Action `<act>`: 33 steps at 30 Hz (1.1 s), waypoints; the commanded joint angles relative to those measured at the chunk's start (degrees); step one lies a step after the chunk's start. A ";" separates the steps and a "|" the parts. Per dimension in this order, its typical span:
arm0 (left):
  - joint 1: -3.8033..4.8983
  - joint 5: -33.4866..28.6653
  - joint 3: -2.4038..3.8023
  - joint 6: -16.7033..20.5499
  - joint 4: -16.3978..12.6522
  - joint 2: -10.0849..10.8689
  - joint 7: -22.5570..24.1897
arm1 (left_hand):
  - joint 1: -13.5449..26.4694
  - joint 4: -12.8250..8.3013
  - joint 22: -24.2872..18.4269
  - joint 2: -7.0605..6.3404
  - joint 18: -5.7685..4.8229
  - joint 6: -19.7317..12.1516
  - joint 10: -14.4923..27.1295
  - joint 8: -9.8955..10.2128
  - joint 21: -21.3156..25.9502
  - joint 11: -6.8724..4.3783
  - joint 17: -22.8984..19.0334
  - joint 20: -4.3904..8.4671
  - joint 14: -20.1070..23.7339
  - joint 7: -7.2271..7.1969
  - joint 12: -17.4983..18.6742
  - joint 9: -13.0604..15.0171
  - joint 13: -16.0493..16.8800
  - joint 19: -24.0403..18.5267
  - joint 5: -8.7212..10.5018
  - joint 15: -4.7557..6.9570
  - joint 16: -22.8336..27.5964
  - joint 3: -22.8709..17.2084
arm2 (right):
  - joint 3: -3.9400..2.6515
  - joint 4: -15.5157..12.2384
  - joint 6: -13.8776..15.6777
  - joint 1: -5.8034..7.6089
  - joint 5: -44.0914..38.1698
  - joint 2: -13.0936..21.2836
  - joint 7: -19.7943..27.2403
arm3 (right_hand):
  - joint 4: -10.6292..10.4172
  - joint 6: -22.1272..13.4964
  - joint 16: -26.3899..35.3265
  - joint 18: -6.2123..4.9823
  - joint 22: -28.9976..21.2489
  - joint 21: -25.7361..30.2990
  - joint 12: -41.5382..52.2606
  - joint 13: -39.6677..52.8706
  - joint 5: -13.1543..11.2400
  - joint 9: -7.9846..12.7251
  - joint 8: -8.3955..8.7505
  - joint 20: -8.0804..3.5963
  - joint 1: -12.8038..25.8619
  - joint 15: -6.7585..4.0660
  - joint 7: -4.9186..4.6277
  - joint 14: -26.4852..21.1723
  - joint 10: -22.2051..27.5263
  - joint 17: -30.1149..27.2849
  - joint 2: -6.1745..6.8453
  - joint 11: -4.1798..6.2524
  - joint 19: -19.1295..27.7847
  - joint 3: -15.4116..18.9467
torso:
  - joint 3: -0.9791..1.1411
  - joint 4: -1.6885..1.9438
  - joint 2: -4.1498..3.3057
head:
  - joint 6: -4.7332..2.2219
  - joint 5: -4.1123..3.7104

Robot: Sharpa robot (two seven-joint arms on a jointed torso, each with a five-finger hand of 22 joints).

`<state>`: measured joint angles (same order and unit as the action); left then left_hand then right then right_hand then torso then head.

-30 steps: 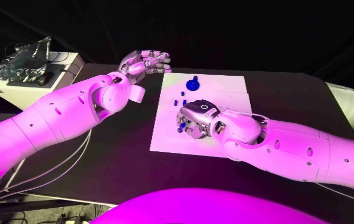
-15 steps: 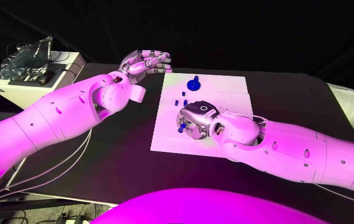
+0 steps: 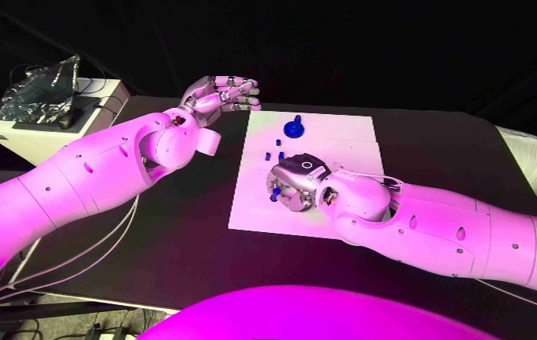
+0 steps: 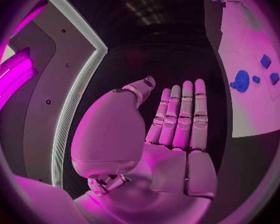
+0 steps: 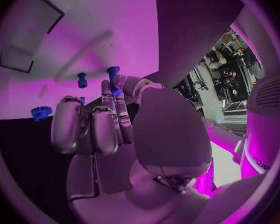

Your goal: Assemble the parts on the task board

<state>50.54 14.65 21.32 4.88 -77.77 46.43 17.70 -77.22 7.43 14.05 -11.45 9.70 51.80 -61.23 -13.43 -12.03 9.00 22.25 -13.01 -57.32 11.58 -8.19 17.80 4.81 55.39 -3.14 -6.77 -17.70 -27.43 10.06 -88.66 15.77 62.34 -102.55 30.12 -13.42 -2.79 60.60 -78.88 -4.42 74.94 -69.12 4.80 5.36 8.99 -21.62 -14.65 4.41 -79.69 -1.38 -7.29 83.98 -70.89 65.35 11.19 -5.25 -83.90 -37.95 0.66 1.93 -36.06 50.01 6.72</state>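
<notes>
Part of a printed brand name shows on the robot's arm.

White rectangular task board (image 3: 336, 134) lies flat in the middle of the black desk (image 3: 168, 231), long side running near to far. On its far part stands a blue round disc-shaped part with a short stem (image 3: 292, 128). Nearer, toward the board's left side, lie a few small blue peg-like parts (image 3: 268, 154), close together but apart from the disc.

Right robot hand (image 3: 294, 181) is low over the near-left part of the board, palm down, fingers curled. A small blue pin-shaped part (image 3: 275, 192) sits at its fingertips; the right wrist view shows this blue piece (image 5: 114, 75) pinched between thumb and a finger, other fingers bent beside it. Another small blue peg (image 5: 82, 79) stands on the board just beyond the fingers.

Left robot hand (image 3: 222, 94) is raised above the desk beyond the board's far-left corner, clear of the board. It holds nothing; the left wrist view shows its fingers (image 4: 180, 115) straight and side by side, thumb apart.

Crumpled silver foil-like bag (image 3: 43, 90) rests on a white box at far left, off the desk.
</notes>
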 commanded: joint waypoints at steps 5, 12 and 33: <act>0.06 -0.20 0.04 -0.70 -0.12 0.01 0.31 | -0.40 0.05 -0.05 0.16 0.77 -0.33 0.37 0.12 0.20 -0.08 0.05 -0.04 0.47 0.16 -0.24 -0.07 0.08 0.39 0.20 0.11 0.17 0.21 | 0.18 -0.33 1.57 -0.19 0.52 0.49 1.89 | -1.55 -4.82 1.37 -0.92 -1.66 6.44 -1.03 -1.37 -0.91 0.81 3.07 0.95 5.52 1.40 0.11 0.73 4.72 -2.97 4.65 0.48 0.62 5.19 | 0.05 -0.02 0.04 | -0.01 0.07; 0.06 -0.21 0.04 -0.95 -0.09 0.05 0.14 | -0.39 0.13 -0.12 0.17 0.77 -0.31 0.39 0.11 0.28 -0.07 0.08 -0.04 0.50 0.17 -0.26 -0.08 0.09 0.44 0.21 0.11 0.17 0.28 | 0.18 -0.92 5.26 -0.19 0.83 1.28 2.08 | -2.66 -7.62 2.64 -1.47 -4.04 10.42 -0.01 -1.49 -0.75 1.64 5.45 1.59 2.13 1.96 0.77 0.06 10.42 -5.46 2.76 -0.33 1.33 15.66 | 0.08 -0.06 0.01 | -0.01 0.10; 0.04 -0.25 0.02 -1.43 0.20 0.12 -0.15 | -0.39 0.39 -0.32 0.19 0.77 -0.47 0.49 0.18 0.50 -0.04 0.21 -0.05 0.52 0.22 -0.29 -0.16 0.12 0.63 0.20 0.10 0.13 0.52 | -0.91 -6.65 14.26 2.56 16.31 10.38 3.78 | -8.38 -5.52 2.90 -1.20 -3.20 9.27 9.64 0.17 3.18 2.24 5.92 0.74 -3.31 0.83 -1.11 0.25 3.40 -6.02 0.92 1.14 0.00 18.51 | 0.04 -0.14 0.12 | -0.01 -1.52</act>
<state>50.54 14.64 21.31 4.51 -77.50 46.60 17.24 -77.22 7.67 13.81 -11.45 9.70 51.59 -61.23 -13.43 -11.80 9.00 22.39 -13.22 -57.12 11.79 -8.18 17.70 4.85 55.59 -3.14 -6.57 -17.70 -27.20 9.18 -95.08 27.79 64.75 -94.49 40.30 -11.35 -11.10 54.79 -75.69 -5.31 71.60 -59.63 14.07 5.41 11.97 -19.31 -8.45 5.02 -82.57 -0.22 -8.33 83.96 -66.70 59.28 12.00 -4.29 -83.50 -19.03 0.76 1.85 -35.96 50.01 5.61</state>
